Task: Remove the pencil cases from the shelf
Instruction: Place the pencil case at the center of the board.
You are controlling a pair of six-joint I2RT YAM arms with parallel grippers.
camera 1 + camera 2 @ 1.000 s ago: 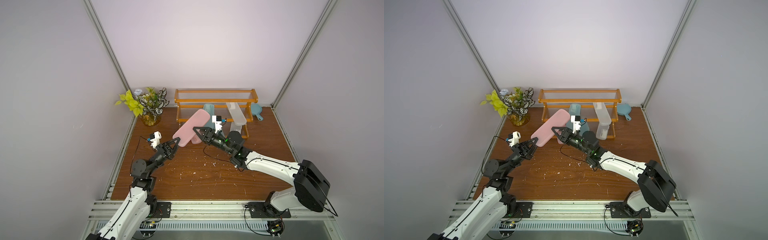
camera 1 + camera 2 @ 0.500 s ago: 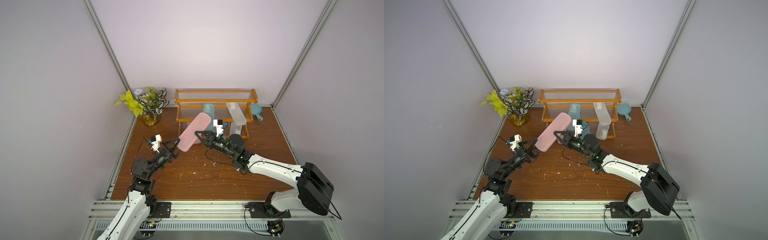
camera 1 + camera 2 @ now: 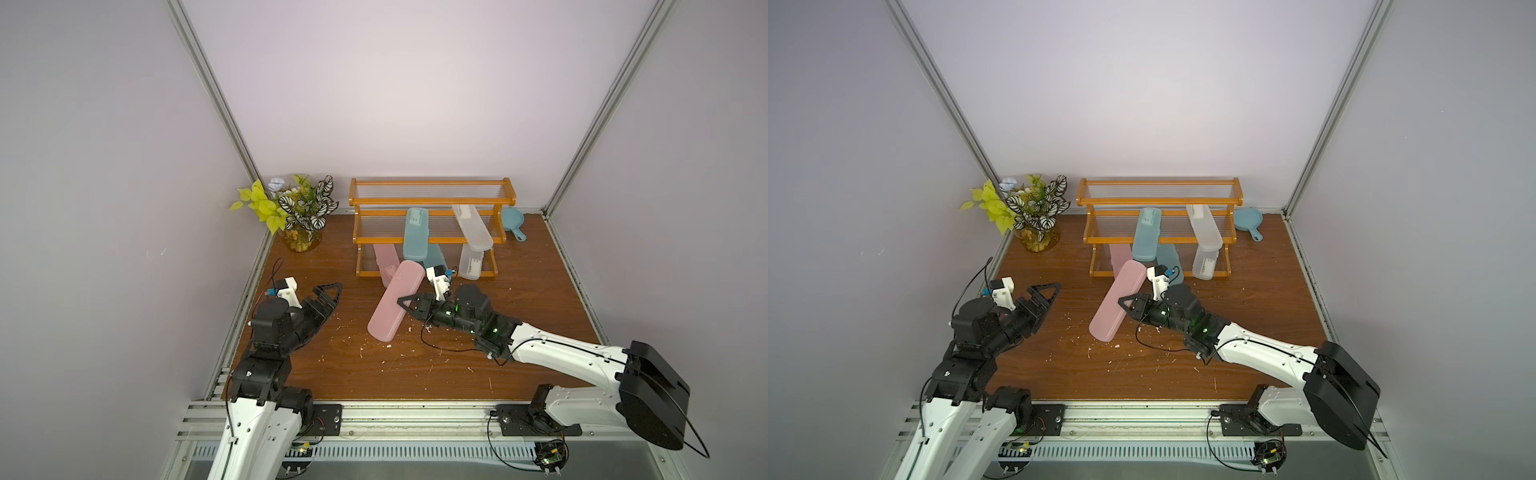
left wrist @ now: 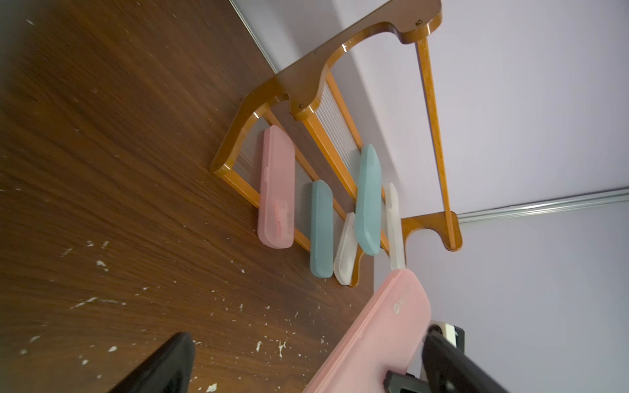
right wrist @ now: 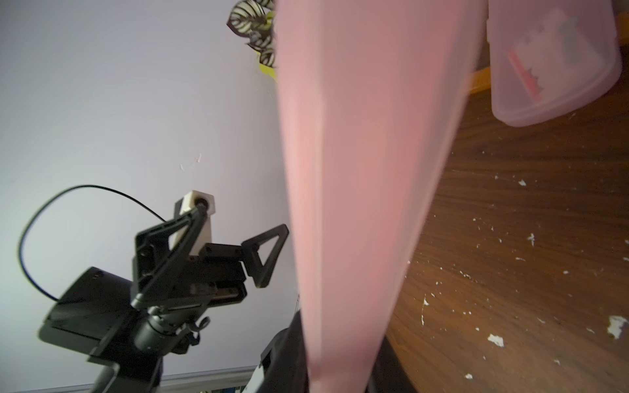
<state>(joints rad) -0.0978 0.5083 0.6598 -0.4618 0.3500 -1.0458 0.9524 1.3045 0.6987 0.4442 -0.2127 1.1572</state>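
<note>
2 top views overlook shelf [image 3: 432, 202]; wrist cameras close

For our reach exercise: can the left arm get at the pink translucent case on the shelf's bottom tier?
Probably yes: bare tabletop lies between the open left end effector and the shelved pink case, though the held pink case alongside could crowd it.

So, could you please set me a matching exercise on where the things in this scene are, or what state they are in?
Things:
1. left gripper
2. small pan
3. upper teal pencil case
4. nearer pink pencil case

Places or states:
A. held in the right gripper
B. resting on the middle tier of the shelf
C. open and empty
D. on the table beside the shelf

Pairs: 1-C, 2-D, 3-B, 4-A.
</note>
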